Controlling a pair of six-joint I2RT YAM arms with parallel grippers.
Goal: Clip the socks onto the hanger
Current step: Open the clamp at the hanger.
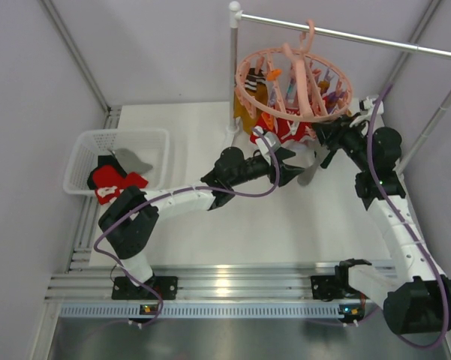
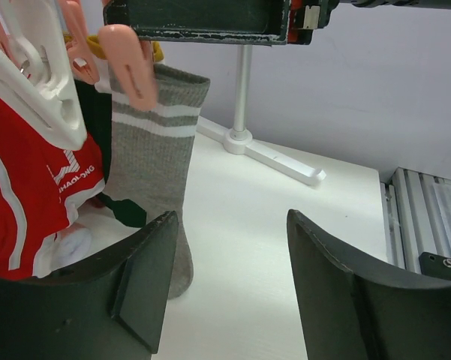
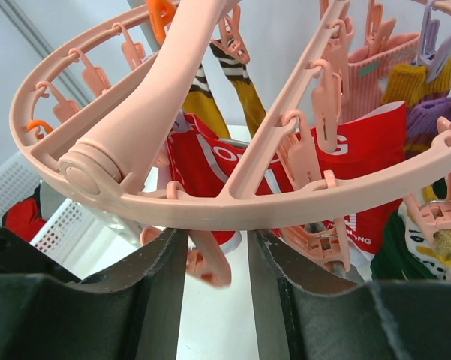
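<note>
The salmon-pink hanger [image 1: 293,82] hangs from the rail with several socks clipped on, among them a red one [image 1: 285,129] and a mustard one [image 1: 257,97]. A grey striped sock [image 2: 154,157] hangs from a pink clip [image 2: 131,64] next to the red sock [image 2: 30,195]. My left gripper [image 2: 231,225] is open and empty just right of the grey sock, high over the table; it also shows in the top view [image 1: 296,171]. My right gripper [image 3: 216,238] sits under the hanger ring [image 3: 233,210], jaws slightly apart around a dangling clip [image 3: 210,259].
A white mesh basket [image 1: 86,146] at the left holds a red sock [image 1: 109,180] and a grey sock [image 1: 131,160]. The grey rail [image 1: 360,37] rests on a white pole [image 1: 233,67] whose base [image 2: 274,157] lies on the table.
</note>
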